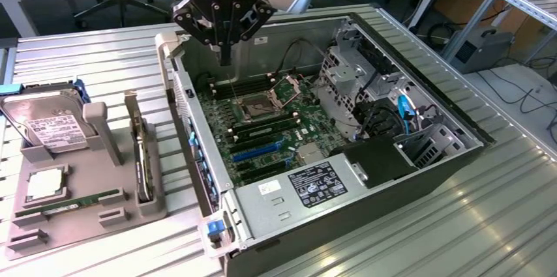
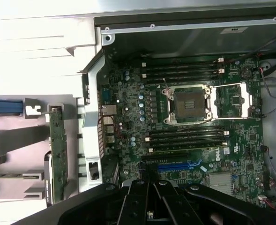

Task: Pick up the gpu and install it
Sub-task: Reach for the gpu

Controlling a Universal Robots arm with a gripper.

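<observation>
The gpu [image 1: 140,156] stands on edge in a slot of the grey holder [image 1: 104,219] at the exterior view's left, beside the open computer case [image 1: 287,212]. In the wrist view the gpu [image 2: 58,145] shows edge-on as a thin board with a metal bracket. My gripper [image 1: 224,52] hangs over the case's far corner, above the motherboard [image 1: 301,115], well apart from the gpu. Its fingers are shut together with nothing between them. In the wrist view the gripper [image 2: 149,204] sits above the board near the blue expansion slot [image 2: 175,165].
On the grey holder also rest a silver hard drive [image 1: 48,127], a small square silver part [image 1: 44,186] and a green memory stick [image 1: 74,202]. Drive cages and cables [image 1: 383,107] crowd the case at the exterior view's right. The open CPU socket [image 1: 259,104] lies mid-board.
</observation>
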